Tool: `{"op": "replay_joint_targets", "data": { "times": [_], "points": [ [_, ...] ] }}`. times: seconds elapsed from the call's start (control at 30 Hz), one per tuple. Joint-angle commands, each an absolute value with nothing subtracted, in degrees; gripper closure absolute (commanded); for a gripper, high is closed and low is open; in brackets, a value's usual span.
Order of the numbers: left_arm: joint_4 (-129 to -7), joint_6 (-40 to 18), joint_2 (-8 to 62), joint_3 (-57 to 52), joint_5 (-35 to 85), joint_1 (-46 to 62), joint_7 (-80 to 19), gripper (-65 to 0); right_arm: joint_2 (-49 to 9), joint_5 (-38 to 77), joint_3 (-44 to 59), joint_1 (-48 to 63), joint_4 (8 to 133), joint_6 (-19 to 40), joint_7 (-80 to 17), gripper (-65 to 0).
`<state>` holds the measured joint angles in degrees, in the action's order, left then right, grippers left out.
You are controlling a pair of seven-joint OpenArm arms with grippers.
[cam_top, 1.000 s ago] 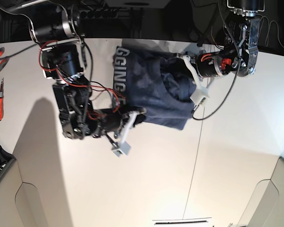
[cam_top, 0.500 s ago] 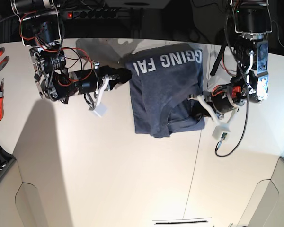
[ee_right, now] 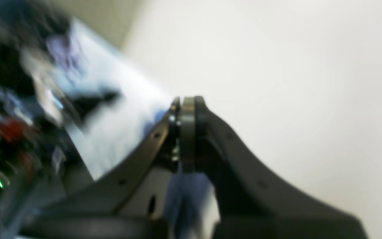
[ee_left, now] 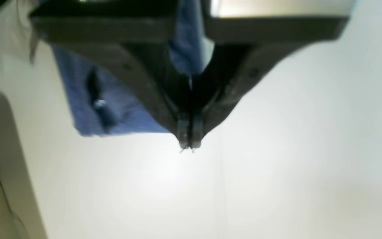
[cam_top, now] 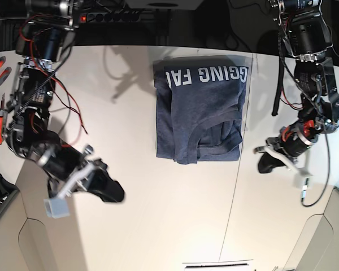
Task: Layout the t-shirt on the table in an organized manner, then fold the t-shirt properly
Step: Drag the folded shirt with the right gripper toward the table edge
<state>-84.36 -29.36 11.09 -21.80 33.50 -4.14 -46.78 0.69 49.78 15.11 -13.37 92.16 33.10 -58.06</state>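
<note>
Base view, 1 navy t-shirt folded on the white worktop, between 2 arms, left wrist view, left tool closed, holding nothing, right wrist view, right tool closed, empty.

Both hands shut, arms held well apart

T-shirt — on table; between arms

Both hands now stand apart from the shirt.
</note>
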Motion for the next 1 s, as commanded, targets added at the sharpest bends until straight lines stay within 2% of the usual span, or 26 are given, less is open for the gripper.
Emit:
{"op": "replay_joint_targets", "data": {
  "times": [0.0, 0.1, 0.17, 0.37, 0.53, 0.7, 0.83, 0.97],
  "points": [
    [-85.6, -29.5, 11.6, -23.8, 34.5, -5.1, -45.6, 0.0, 3.5, 51.7, 14.5, -14.9, 94.4, 33.7, -56.9, 0.0],
    [-85.6, -28.6, 12.0, -29.2, 35.3, -4.6, -45.6, 0.0, 8.7, 50.9, 9.4, -15.0, 94.8, 33.7, -56.6, 0.0],
    [-85.5, -27.0, 12.8, -31.3, 35.7, -3.9, -45.6, 0.0, 8.6, 48.7, 2.1, -15.1, 93.3, 33.7, -55.7, 0.0],
    [-85.5, -26.5, 15.5, -33.1, 35.5, 0.1, -44.5, 0.0, 8.6, 32.2, -19.0, -15.1, 85.7, 33.1, -47.3, 0.0],
    [-85.5, -26.5, 15.1, -33.1, 34.8, 1.3, -44.4, 0.0, 8.6, 24.1, -29.9, -15.1, 73.8, 32.7, -46.3, 0.0],
    [-85.5, -26.6, 15.1, -33.1, 34.7, 1.3, -44.3, 0.0, 7.4, 21.2, -31.8, -13.3, 65.8, 28.0, -48.3, 0.0],
    [-85.5, -26.5, 15.1, -33.1, 34.9, 1.3, -44.3, 0.0, 2.6, 20.9, -30.5, -12.6, 66.0, 25.4, -49.7, 0.0],
    [-85.5, -26.6, 15.1, -33.1, 34.9, 1.3, -44.3, 0.0, -2.6, 21.0, -25.8, -12.6, 66.0, 25.3, -50.9, 0.0]
  ]
}}
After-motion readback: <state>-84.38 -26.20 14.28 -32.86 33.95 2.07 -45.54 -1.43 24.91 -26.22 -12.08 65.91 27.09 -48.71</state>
